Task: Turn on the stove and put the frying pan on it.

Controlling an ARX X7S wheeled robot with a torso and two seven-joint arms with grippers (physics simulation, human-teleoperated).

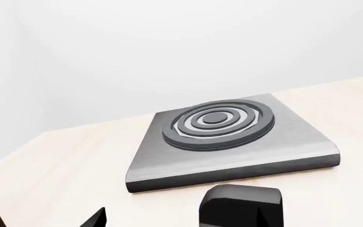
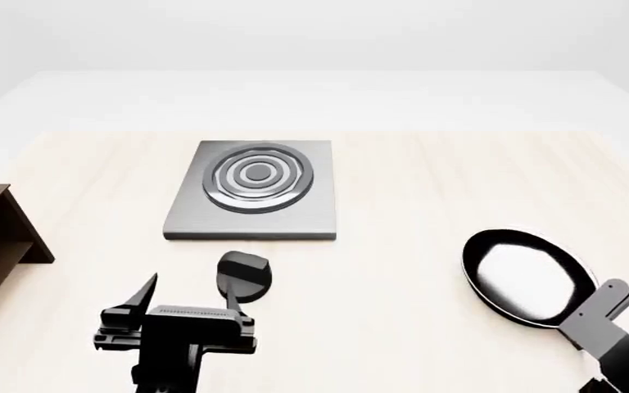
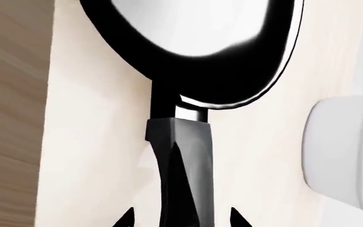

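Here the right gripper (image 3: pixel 180 218) straddles the long handle of the frying pan (image 2: pixel 527 278); whether its fingers press the handle yet I cannot tell, since only their tips show, one on each side. The grip sits far back on the handle, probably to leave the bowl free for lifting. The left gripper (image 2: pixel 189 286) hangs wide open and empty just in front of the stove (image 2: pixel 253 190), likely waiting to switch it on. The pan lies well right of the stove and nearer the robot, on the table (image 2: pixel 402 205).
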